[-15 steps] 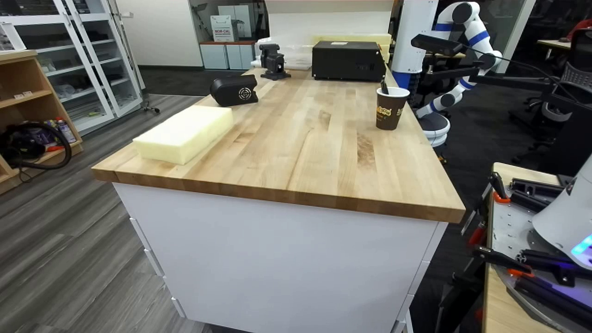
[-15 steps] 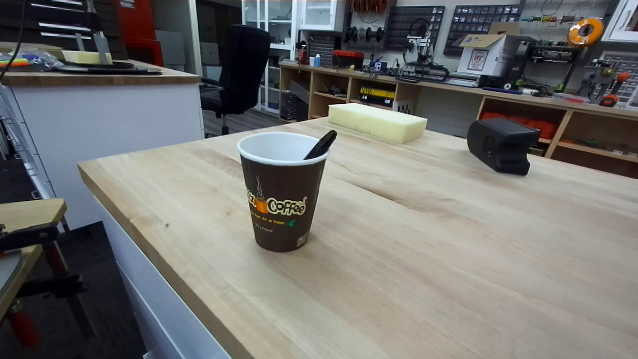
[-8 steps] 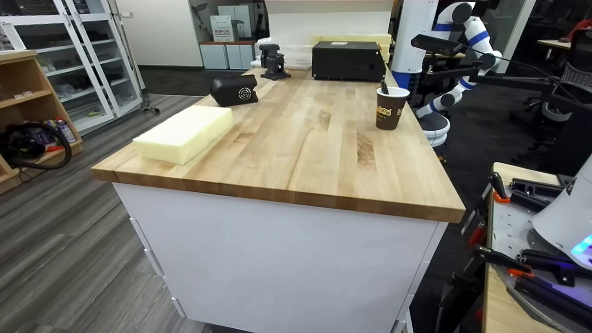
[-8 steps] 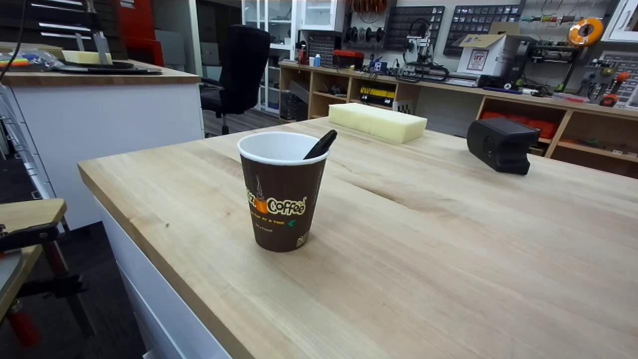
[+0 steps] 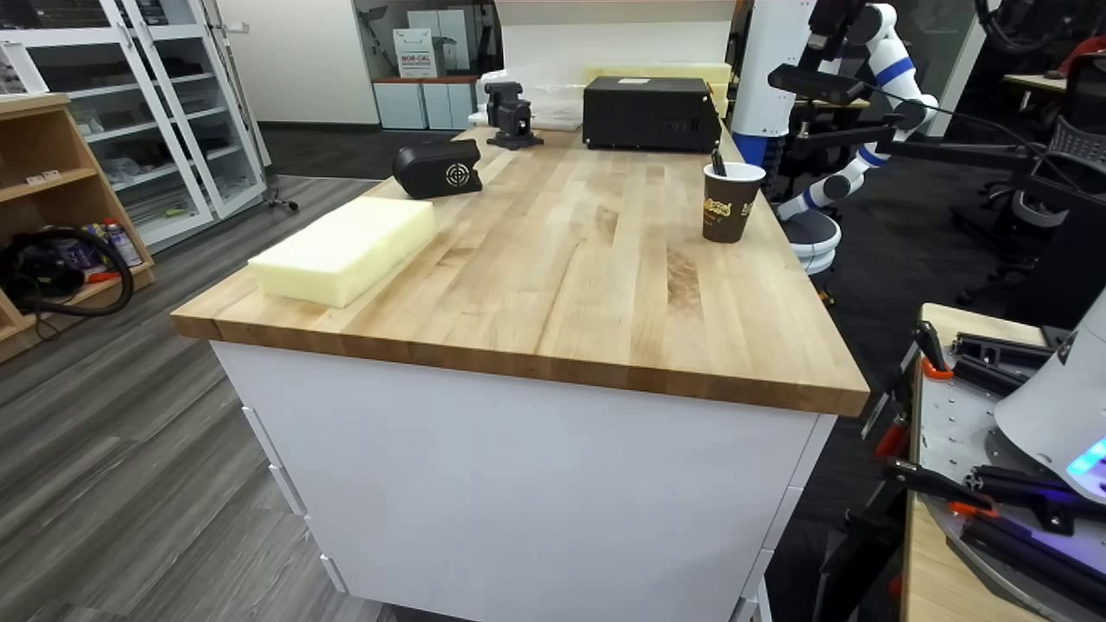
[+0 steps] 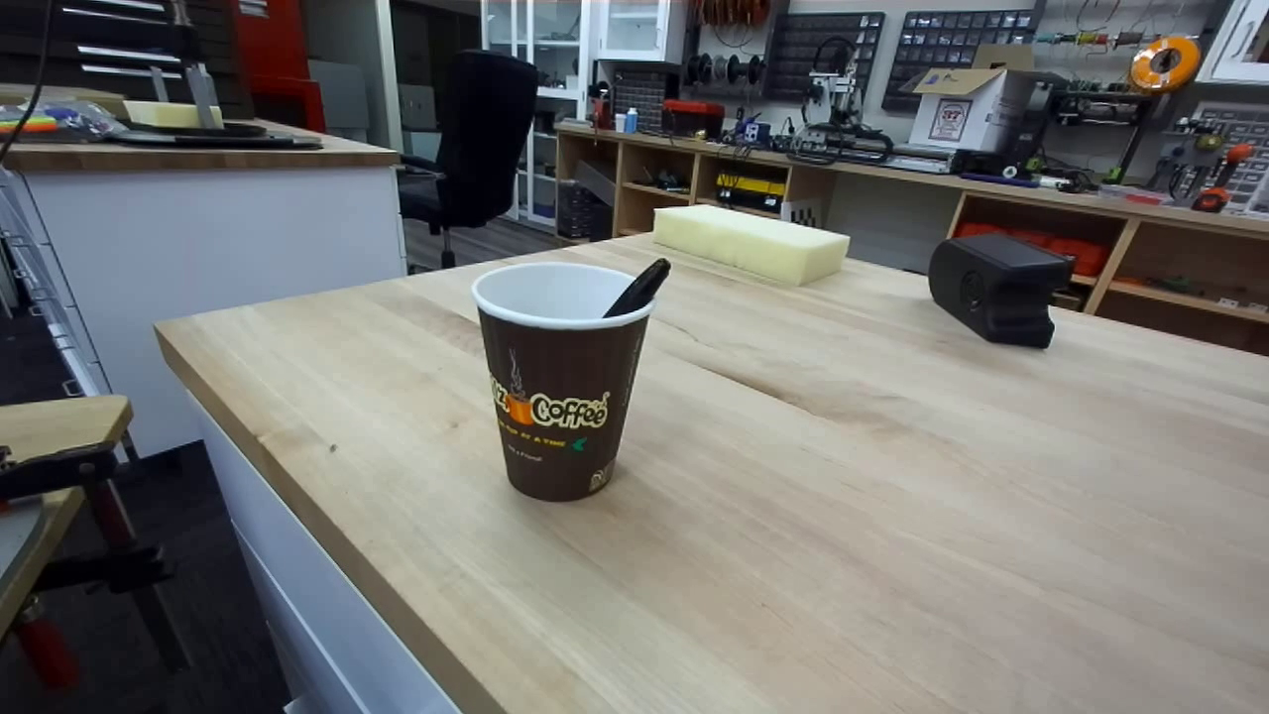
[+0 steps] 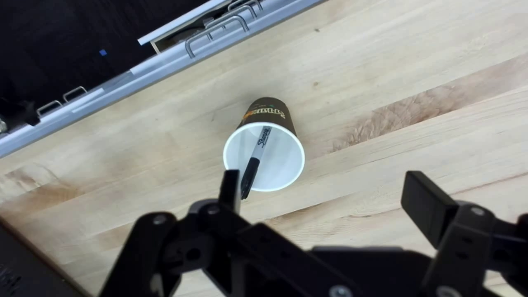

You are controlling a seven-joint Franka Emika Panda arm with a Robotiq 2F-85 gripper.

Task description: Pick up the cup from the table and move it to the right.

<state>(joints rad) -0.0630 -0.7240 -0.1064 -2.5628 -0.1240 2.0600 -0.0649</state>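
The cup [image 5: 728,207] is dark brown with a white rim and stands upright on the wooden table [image 5: 553,259], near its long edge. It shows large in an exterior view [image 6: 560,397] and in the wrist view [image 7: 272,110]. A black-capped marker [image 7: 250,173] leans inside it and sticks out over the rim. My gripper [image 7: 328,192] is open and empty, its fingers wide apart, above the table. In the wrist view the cup lies ahead of the fingertips, nearer the left finger, not between them. In an exterior view a dark part of my arm or gripper [image 5: 834,22] shows at the top.
A pale yellow foam slab [image 5: 346,246] and a black rounded device [image 5: 436,169] stand on the table's far side from the cup. A black boxy device [image 5: 652,114] stands at the back. The table edge with drawer handles [image 7: 216,31] runs beyond the cup.
In an exterior view, dark parts of my arm or gripper have come down into view at the upper right, over the background robot arm. The cup has not moved.
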